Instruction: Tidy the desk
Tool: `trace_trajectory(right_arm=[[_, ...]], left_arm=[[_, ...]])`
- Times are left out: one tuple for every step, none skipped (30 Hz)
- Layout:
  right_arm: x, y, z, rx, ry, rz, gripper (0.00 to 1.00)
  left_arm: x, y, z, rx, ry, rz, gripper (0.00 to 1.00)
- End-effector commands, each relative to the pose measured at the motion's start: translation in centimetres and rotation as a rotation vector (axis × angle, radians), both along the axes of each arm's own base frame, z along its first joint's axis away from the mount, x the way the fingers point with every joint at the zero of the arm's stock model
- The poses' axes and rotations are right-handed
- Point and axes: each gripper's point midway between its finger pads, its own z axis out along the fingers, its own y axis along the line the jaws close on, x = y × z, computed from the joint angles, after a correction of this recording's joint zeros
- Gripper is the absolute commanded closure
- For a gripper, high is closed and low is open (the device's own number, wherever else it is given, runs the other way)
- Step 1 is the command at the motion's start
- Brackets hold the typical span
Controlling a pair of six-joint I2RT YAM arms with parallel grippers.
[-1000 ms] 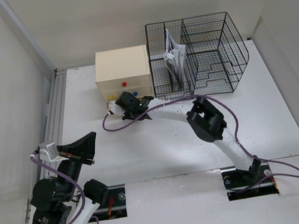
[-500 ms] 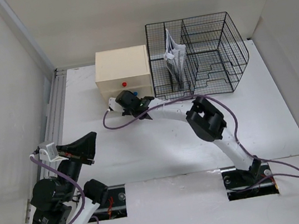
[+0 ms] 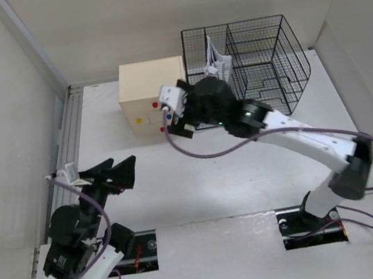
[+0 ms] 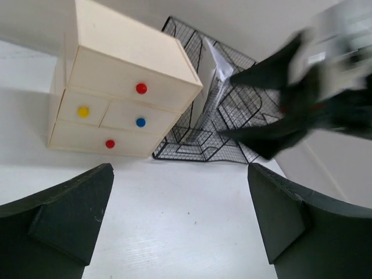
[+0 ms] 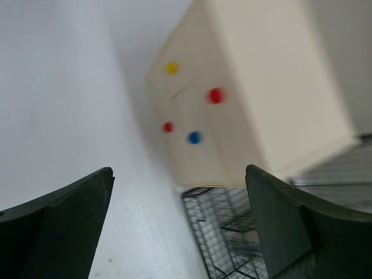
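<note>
Left gripper [image 4: 179,174] and right gripper [image 5: 179,174] hover with jaws apart and empty before the drawer box [image 3: 152,88], its drawers seemingly shut, so the desk [image 3: 199,179] probably needs only a retreat.

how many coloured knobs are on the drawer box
4, all on the drawer box front: red knob at top, yellow knob middle left, blue knob middle right, lower red knob at bottom.

A beige drawer box [image 3: 152,81] with coloured knobs stands just beside a black wire organizer [image 3: 266,64] holding papers [image 3: 218,61].
</note>
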Motion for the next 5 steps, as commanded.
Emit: trace_trajectory(right_arm=[[2.1, -4.0, 8.7, 0.317, -0.142, -0.31, 0.0], [2.3, -5.2, 9.2, 0.342, -0.154, -0.374, 0.0], [2.5, -6.1, 9.5, 0.363, -0.153, -0.405, 0.0], [2.5, -6.7, 9.2, 0.378, -0.148, -0.436, 0.0], [2.8, -8.2, 10.0, 0.4, -0.17, -0.474, 0.0]], left_arm=[[2.2, -2.0, -0.4, -0.041, 0.064, -0.018, 0.0], [3.2, -2.7, -1.3, -0.027, 0.101, -0.017, 0.0], [3.8, -3.2, -2.1, -0.024, 0.122, -0.017, 0.0], [4.2, -3.7, -2.4, -0.018, 0.128, -0.03, 0.0], [4.8, -4.7, -2.0, -0.033, 0.125, -0.053, 0.0]])
